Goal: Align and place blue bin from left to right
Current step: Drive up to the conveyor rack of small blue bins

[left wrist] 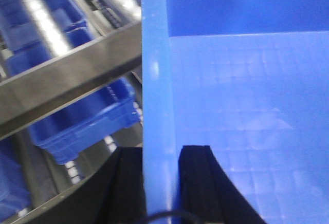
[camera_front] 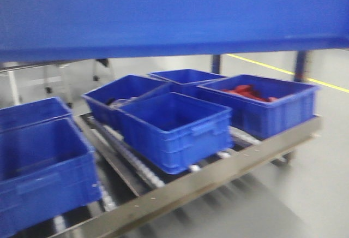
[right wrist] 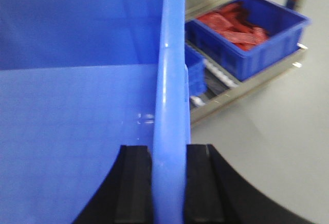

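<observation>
The large rectangular blue bin [camera_front: 163, 14] of smooth, glossy plastic hangs in the air above the roller rack [camera_front: 218, 175]. It sits so close to the front camera that its flat side wall fills the top of that view from edge to edge. Each wrist view shows a thick, rounded rim standing upright between two black, matte, ribbed fingers [left wrist: 198, 183]. The left claw [left wrist: 162, 154] is clamped on the wall at one end of the bin and the right claw [right wrist: 169, 152] on the wall at the other, with each pair of pads pressed against both faces of the plastic. The bin's inner floor looks smooth and plain. On the rack below stand six smaller blue plastic crates, open-topped, with ribbed walls and reinforced rims. Two are at the rack's left end, one [camera_front: 174, 131] sits at its front middle, two stand behind that one, and one [camera_front: 272, 109] is at the right end. The right-end crate holds a heap of red pieces [camera_front: 248, 92], too blurred to name. One crate behind the middle holds something greyish that cannot be made out. The rack itself is dull grey metal, with a flat front rail and tilted lanes of small pale rollers under the crates. It stands on a smooth grey floor [camera_front: 322, 183], and a yellow line [camera_front: 283, 69] runs across that floor beyond the rack's right end.
</observation>
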Tool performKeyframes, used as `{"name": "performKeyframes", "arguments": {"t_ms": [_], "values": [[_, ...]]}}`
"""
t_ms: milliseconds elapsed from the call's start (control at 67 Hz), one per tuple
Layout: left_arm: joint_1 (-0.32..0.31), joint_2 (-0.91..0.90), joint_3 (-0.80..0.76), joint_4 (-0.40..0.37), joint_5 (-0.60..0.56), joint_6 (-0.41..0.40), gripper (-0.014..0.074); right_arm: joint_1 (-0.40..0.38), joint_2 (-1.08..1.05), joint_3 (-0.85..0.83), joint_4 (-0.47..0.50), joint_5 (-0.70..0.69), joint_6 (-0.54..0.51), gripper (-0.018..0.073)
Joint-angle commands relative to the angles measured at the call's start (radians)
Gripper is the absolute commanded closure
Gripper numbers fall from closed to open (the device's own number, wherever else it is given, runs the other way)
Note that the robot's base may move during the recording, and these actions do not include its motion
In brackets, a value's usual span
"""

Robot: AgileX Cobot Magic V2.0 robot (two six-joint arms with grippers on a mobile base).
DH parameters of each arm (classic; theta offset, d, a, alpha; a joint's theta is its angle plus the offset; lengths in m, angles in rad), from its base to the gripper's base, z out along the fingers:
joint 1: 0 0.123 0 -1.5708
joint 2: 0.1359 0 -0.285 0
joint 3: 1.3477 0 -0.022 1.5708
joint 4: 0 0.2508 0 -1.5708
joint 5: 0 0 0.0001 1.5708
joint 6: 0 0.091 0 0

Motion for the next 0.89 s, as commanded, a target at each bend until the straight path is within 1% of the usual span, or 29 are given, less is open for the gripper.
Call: {"name": "performKeyframes", "arguments": {"t_ms": [0, 880], "values": [[-0.014, -0.011, -0.011, -0.014, -0.113, 0.001, 0.0707, 0.012, -0.011, -0.015, -0.004, -0.164, -0.011, 0.0638], [-0.014, -0.011, -0.011, -0.014, -0.113, 0.001, 0.0707, 0.012, -0.011, -0.015, -0.004, -0.164, -0.011, 0.0638]]}}
